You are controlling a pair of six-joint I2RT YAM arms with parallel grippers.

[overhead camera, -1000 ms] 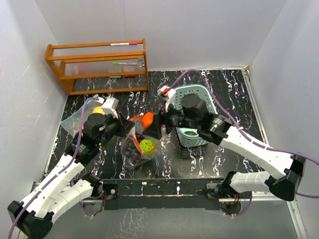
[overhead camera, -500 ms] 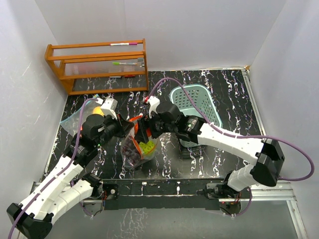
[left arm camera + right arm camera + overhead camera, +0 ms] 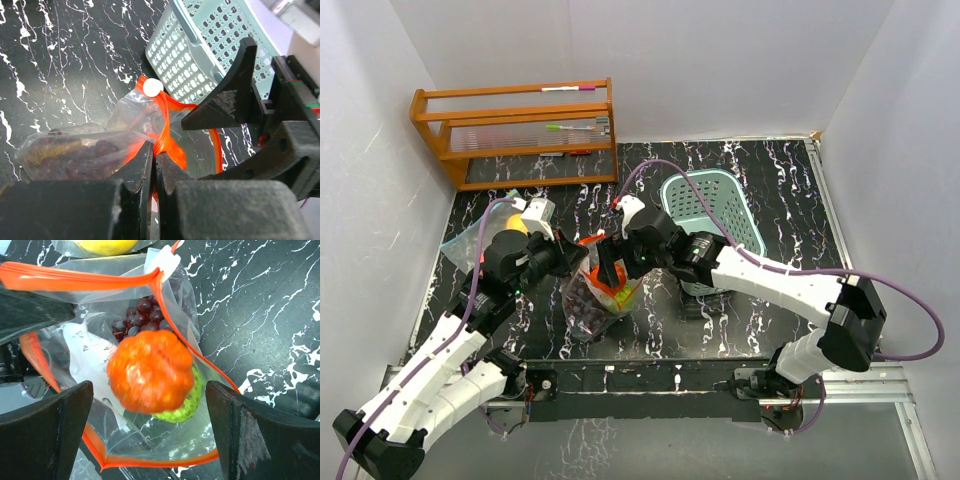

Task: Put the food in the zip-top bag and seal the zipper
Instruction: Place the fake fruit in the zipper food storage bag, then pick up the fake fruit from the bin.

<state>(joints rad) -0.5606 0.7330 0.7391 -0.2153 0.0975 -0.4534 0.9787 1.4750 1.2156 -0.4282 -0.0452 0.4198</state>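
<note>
Right end effector (image 3: 147,385) is spread wide over the open bag (image 3: 90,347); the orange fruit (image 3: 150,365) lies straight below it, in the bag's mouth. Left end effector (image 3: 155,150), pressed together, pinches the bag's rim

White walls (image 3: 720,60) are enclosing the cell on three sides, catching even, diffuse light. Black white-veined tabletop (image 3: 790,190) is lying below. Wooden rack (image 3: 515,130) is standing in the back left corner, carrying what are possibly pens (image 3: 568,89).

Fixed overhead view from behind, two close wrist views, all sharing the zip-top bag (image 3: 582,305)
</note>
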